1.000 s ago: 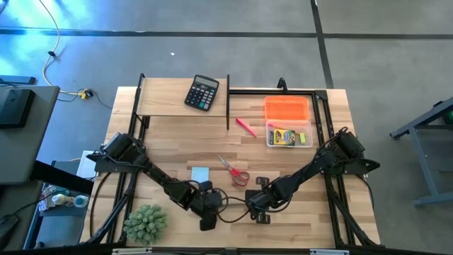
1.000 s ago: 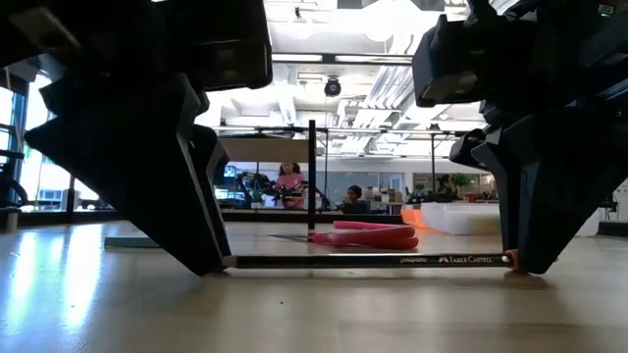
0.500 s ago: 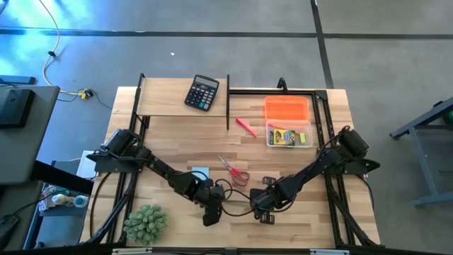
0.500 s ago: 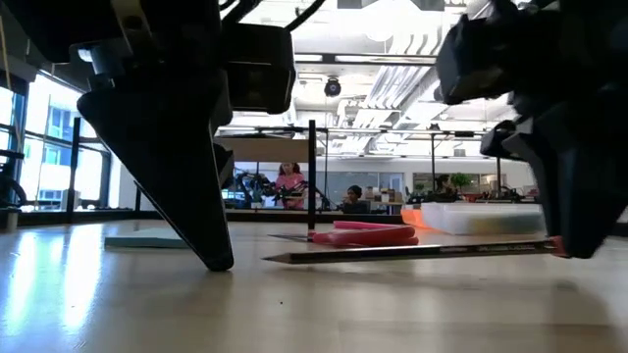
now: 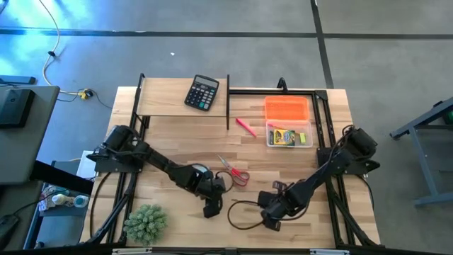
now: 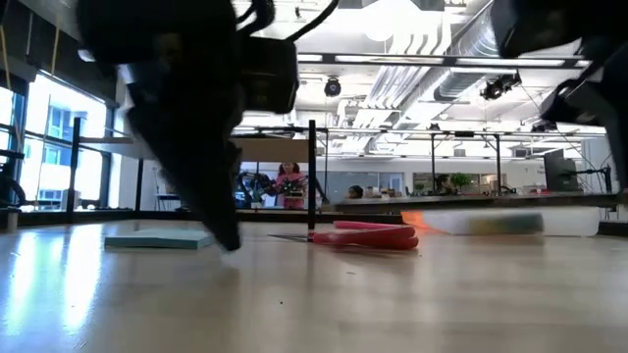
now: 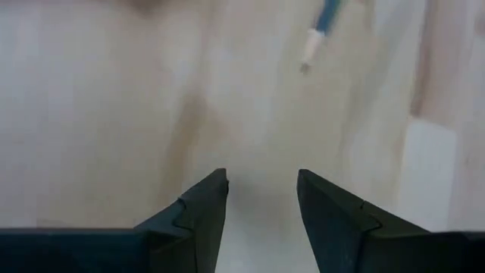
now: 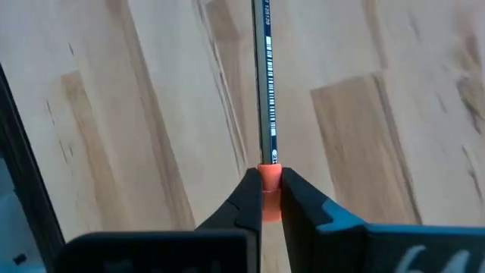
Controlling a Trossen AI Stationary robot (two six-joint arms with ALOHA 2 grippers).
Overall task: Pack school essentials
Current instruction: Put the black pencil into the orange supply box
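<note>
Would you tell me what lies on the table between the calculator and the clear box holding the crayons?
In the high view, the pink-red marker lies between the calculator and the clear box.

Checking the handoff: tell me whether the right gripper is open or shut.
Shut: the right gripper pinches the pencil by its orange end, fingers tight on both sides.

Bare wooden tabletop [image 5: 163, 142] lies open between the raised shelf's black post [image 5: 228, 103] and the red-handled scissors [image 5: 234, 171]. The spiky green plant [image 5: 146, 222] blocks the near left corner; the clear plastic box [image 5: 289, 134] crowds the far right.
</note>
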